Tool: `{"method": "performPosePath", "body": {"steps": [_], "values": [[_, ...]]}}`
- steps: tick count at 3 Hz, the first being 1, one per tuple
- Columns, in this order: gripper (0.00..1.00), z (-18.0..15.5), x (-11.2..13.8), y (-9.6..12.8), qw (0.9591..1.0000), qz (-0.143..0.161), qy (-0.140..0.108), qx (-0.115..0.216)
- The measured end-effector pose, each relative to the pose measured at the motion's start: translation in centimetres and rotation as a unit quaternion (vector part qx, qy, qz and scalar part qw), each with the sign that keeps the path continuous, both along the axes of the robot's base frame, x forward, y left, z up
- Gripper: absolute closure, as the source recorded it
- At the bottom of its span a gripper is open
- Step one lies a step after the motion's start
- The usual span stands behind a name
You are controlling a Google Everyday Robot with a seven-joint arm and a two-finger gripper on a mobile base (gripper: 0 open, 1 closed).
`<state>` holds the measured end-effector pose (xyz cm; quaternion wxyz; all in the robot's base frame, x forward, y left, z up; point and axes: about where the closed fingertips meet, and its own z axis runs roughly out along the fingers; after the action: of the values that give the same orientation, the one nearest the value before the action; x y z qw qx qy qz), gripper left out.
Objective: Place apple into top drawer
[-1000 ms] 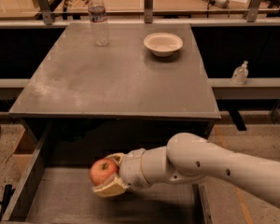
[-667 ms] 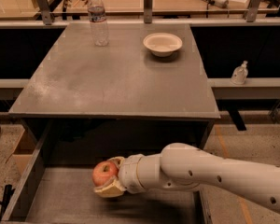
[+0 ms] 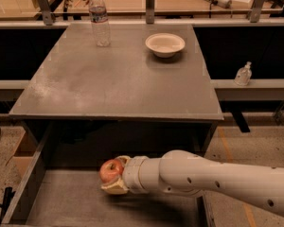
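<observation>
On the flat grey metal tabletop [image 3: 113, 84], the clear plastic water bottle [image 3: 100, 21] stands rear left and the round white bowl [image 3: 165, 44] rear right. Below its front edge, the wide grey metal top drawer [image 3: 68, 205] stands open. Within the drawer, under the tabletop's front middle, the cream two-finger gripper [image 3: 115, 175] is letting go of the round red-orange apple [image 3: 110, 169], reaching in from the right.

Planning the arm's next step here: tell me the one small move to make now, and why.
Probably open the gripper a little more. It is letting go of the apple inside the open drawer, and the apple still sits between its fingers.
</observation>
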<state>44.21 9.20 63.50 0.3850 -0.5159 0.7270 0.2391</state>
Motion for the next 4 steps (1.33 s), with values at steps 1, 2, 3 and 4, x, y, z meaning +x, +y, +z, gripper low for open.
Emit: {"method": "performPosePath", "body": {"steps": [1,2,3,4], "values": [[0.36,0.6,0.8,-0.6,0.9999,-0.004,-0.015,-0.003],[0.38,1.4,1.0,-1.6,0.9998,-0.002,-0.021,-0.005],[0.35,2.1,0.9,-2.3,0.9998,0.005,-0.019,-0.003],[0.12,3.1,0.9,-2.9,0.9997,0.012,-0.02,0.003]]}}
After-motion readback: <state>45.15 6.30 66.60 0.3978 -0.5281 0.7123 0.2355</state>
